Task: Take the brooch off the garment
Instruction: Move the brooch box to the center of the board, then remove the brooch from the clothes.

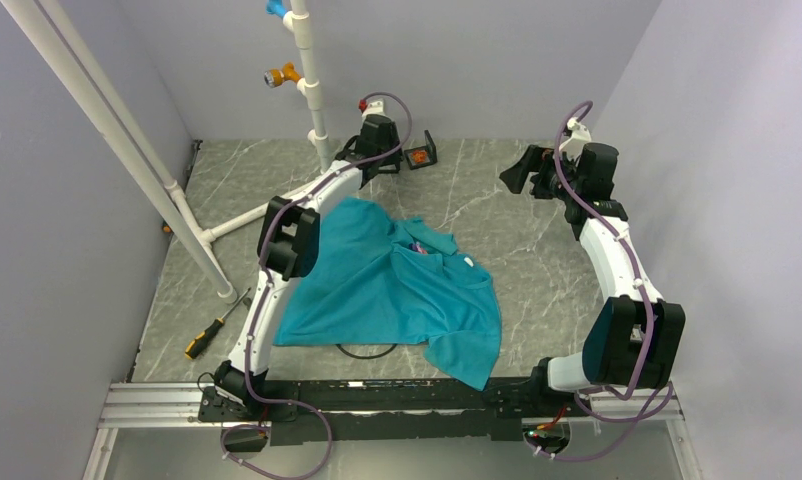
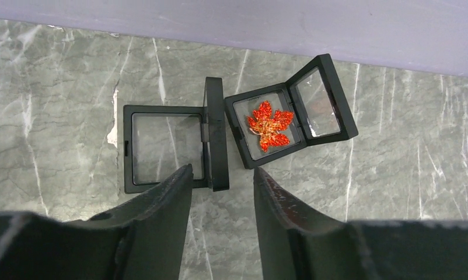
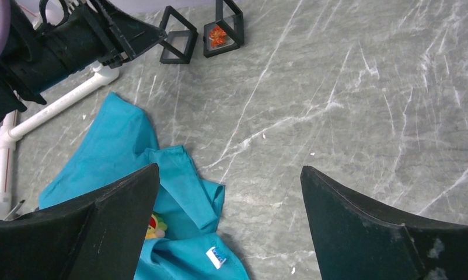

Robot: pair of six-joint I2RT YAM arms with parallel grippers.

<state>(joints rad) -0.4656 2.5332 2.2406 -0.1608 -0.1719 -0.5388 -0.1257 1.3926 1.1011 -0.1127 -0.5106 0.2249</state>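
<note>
Right wrist view: the garment [image 3: 121, 151] carries a white label [image 3: 216, 256], its print unreadable. Both the left gripper [image 2: 223, 175] and the right gripper [image 3: 230, 169] hold nothing, fingers spread apart.

Reaching far forward with left gripper [image 2: 223, 175], fingers [image 2: 167, 192] narrowly parted; holding right gripper [image 3: 230, 169] high, spread wide.

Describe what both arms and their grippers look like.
The left arm and right arm have white links, black joint housings and purple cables looping alongside. The left gripper and right gripper are matte black, with wedge-shaped fingers showing scuffed, whitish wear marks. No printed markings are visible.
</note>
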